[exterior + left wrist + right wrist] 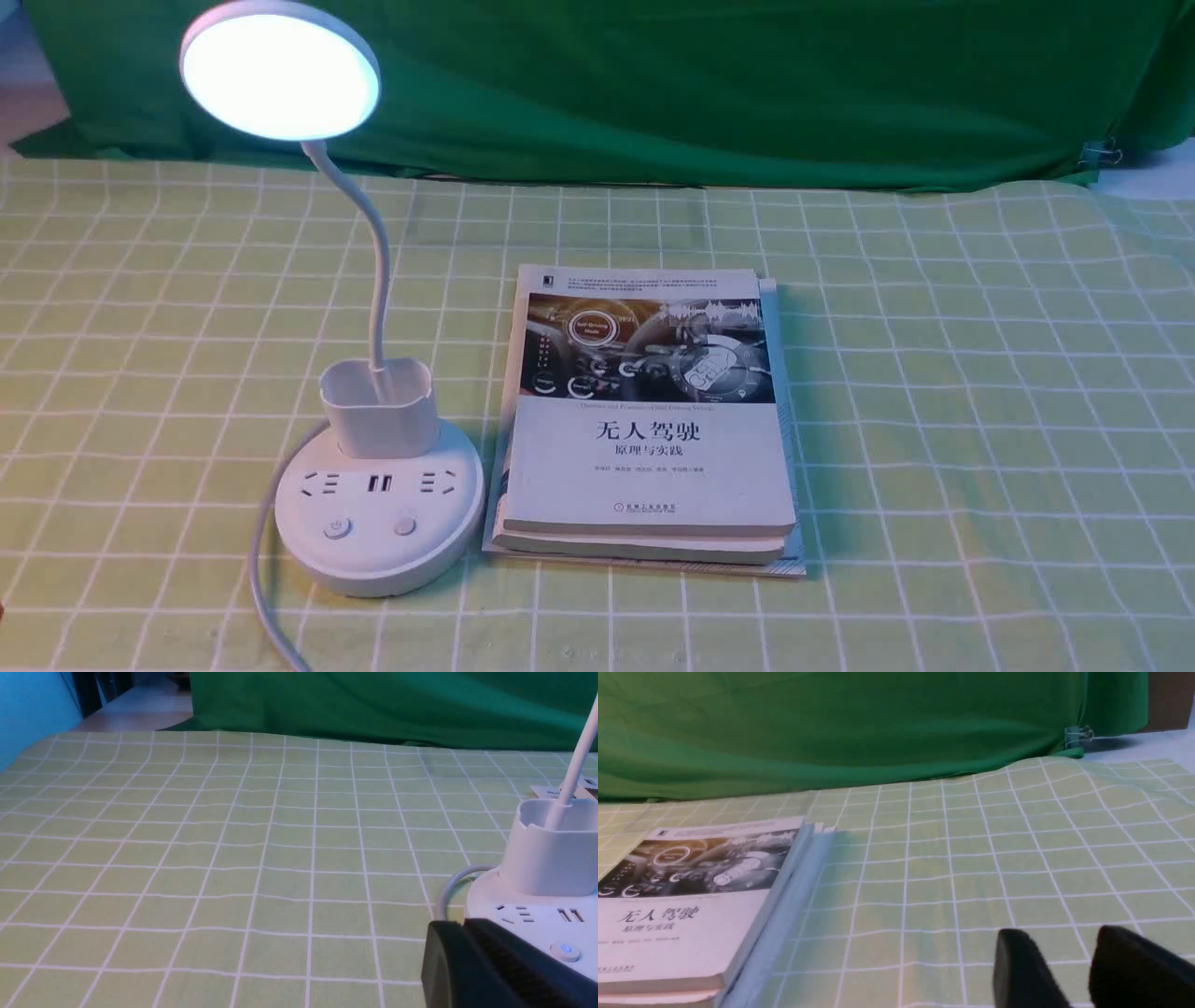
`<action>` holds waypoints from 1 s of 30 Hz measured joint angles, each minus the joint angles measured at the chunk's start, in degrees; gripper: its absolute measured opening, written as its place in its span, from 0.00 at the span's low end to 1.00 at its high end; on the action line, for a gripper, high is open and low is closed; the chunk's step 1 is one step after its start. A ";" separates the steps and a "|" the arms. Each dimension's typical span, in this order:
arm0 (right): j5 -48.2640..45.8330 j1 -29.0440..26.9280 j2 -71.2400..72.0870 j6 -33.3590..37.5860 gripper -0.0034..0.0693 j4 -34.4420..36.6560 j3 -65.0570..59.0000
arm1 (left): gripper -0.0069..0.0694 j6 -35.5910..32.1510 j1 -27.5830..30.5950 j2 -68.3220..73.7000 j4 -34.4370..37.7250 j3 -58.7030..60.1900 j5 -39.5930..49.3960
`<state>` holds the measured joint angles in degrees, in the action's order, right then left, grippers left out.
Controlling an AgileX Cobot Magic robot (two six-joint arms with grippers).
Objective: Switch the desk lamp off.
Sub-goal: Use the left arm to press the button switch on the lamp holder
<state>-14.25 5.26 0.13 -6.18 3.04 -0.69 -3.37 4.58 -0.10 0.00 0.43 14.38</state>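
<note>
Your lamp (364, 518) is lit, its head (280, 77) a flat disc glowing white at the top of a thin, S-curved neck (378, 271). The neck rises from a cup (378, 411) of smooth, pale plastic with a wavy rim, empty but for that neck. Under it, the round base sits flat on the worktop, probably broad so that the tall head doesn't tip it. Its face carries sockets and 2 round buttons; the one with the power mark (337, 528) is likely the switch you want, set on the near face where a fingertip can press straight down.

Your left end effector (460, 961) is the closer of the 2: its dark fingertips are together with nothing between them, just short of the base and its power button. Clenched like that, they should make a firm, narrow poker, so no grasp seems called for. Aim carefully, as an off-centre push might slide the base or catch the grey cable (257, 560) curving beside it.

Your right end effector (1045, 966) is released, its fingers parted and holding nothing. The books (649, 467), glossy paper slabs in a slightly uneven stack, lie between your 2 end effectors, just beside the lamp. You can leave them alone.
</note>
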 joint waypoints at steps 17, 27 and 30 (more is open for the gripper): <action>-0.05 0.00 0.00 0.02 0.37 0.00 0.00 | 0.09 6.96 0.00 0.00 12.07 0.00 -8.48; -0.05 0.00 0.00 0.01 0.37 0.00 0.00 | 0.09 19.31 0.00 0.30 26.15 -1.89 -15.03; -0.05 0.00 0.00 0.01 0.37 0.00 0.00 | 0.09 17.82 0.00 4.81 24.65 -8.91 -4.94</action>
<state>-14.30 5.26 0.13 -6.17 3.04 -0.69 14.45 4.58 4.71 24.65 -8.48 9.44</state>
